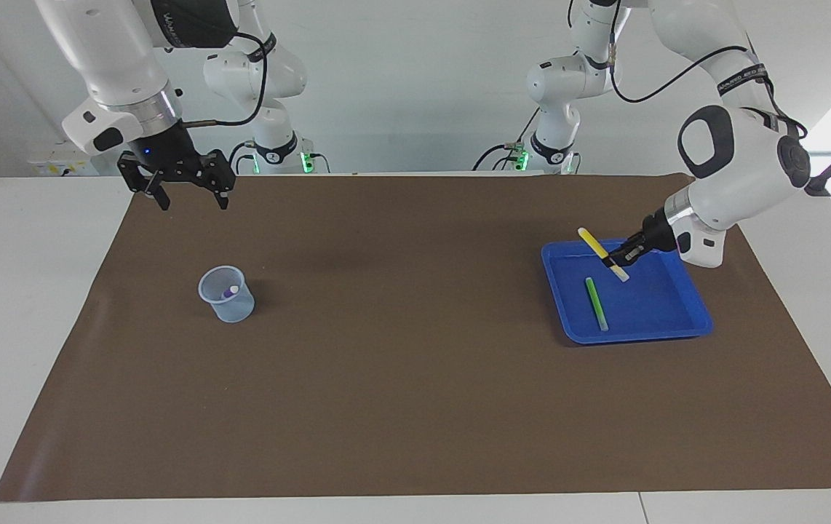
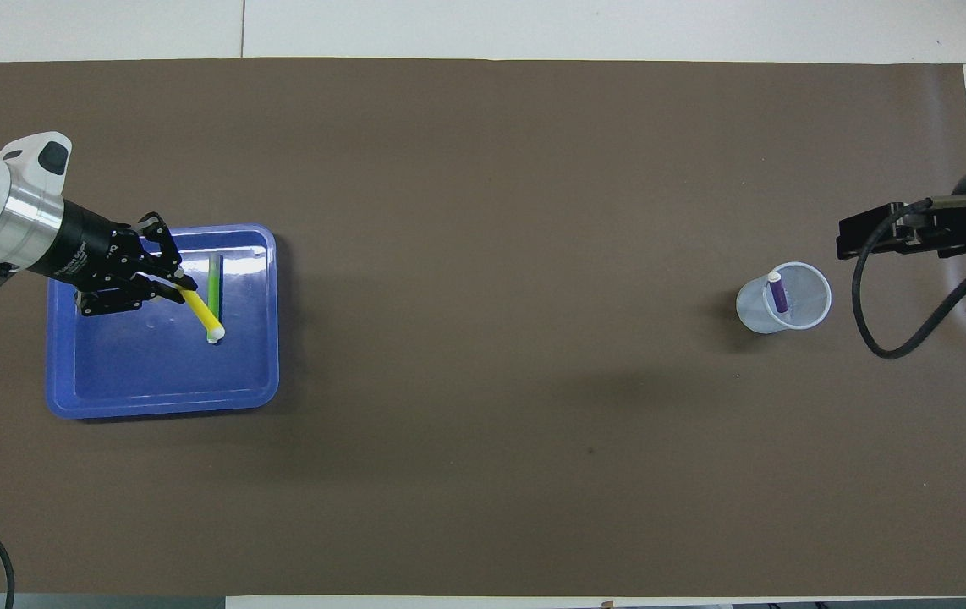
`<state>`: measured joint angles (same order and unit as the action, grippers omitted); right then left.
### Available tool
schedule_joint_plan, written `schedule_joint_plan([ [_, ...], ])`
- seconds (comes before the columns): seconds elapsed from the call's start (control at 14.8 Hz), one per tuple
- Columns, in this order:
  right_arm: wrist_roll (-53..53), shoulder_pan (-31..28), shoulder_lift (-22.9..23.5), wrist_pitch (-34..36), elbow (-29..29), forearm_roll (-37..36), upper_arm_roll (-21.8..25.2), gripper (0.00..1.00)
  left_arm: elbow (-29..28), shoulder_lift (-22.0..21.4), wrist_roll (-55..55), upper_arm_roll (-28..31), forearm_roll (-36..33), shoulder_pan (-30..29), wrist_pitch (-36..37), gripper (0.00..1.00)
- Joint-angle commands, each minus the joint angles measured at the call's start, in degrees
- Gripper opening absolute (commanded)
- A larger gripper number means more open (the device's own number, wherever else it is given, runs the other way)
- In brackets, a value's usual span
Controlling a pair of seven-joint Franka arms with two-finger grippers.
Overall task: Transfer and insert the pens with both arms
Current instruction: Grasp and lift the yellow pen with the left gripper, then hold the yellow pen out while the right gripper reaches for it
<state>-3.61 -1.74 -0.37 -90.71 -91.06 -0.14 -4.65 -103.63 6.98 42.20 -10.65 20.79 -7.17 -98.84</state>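
My left gripper (image 1: 618,259) (image 2: 177,289) is shut on the yellow pen (image 1: 594,244) (image 2: 200,315) and holds it slanted in the air over the blue tray (image 1: 634,336) (image 2: 161,399). The pen's pale end points down. The green pen (image 1: 594,302) (image 2: 214,279) lies flat in the tray. The purple pen (image 1: 230,292) (image 2: 777,296) stands in a clear plastic cup (image 1: 226,300) (image 2: 804,292) toward the right arm's end. My right gripper (image 1: 193,202) (image 2: 851,241) hangs open and empty, above the mat beside the cup.
A brown mat (image 1: 401,364) (image 2: 483,423) covers most of the white table. The tray sits on it toward the left arm's end and the cup toward the right arm's end. A black cable (image 2: 897,321) loops down from the right wrist near the cup.
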Motion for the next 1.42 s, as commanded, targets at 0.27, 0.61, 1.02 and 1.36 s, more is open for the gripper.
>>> schedule_joint_plan([
  [0.27, -0.6, -0.5, 0.5, 1.4, 0.8, 0.1, -0.2, 1.0, -2.3, -3.5, 28.8, -0.2, 22.2, 4.4, 0.9, 0.0],
  [0.61, -0.7, -0.5, 0.5, 0.9, 0.8, -0.2, -0.2, 1.0, -8.6, -6.9, 35.0, -0.3, 37.7, 10.7, -6.5, 0.0],
  [1.02, -0.5, -1.6, 0.9, 0.5, 1.6, -0.4, -0.2, 1.0, -18.6, -12.2, 34.8, -0.3, 50.8, 23.2, -26.1, 0.0],
  [1.36, -0.1, 1.6, 1.2, 1.0, 2.6, -1.6, 4.1, 1.0, -23.8, -15.8, 35.0, -0.3, 60.2, 26.9, -33.3, 0.0],
])
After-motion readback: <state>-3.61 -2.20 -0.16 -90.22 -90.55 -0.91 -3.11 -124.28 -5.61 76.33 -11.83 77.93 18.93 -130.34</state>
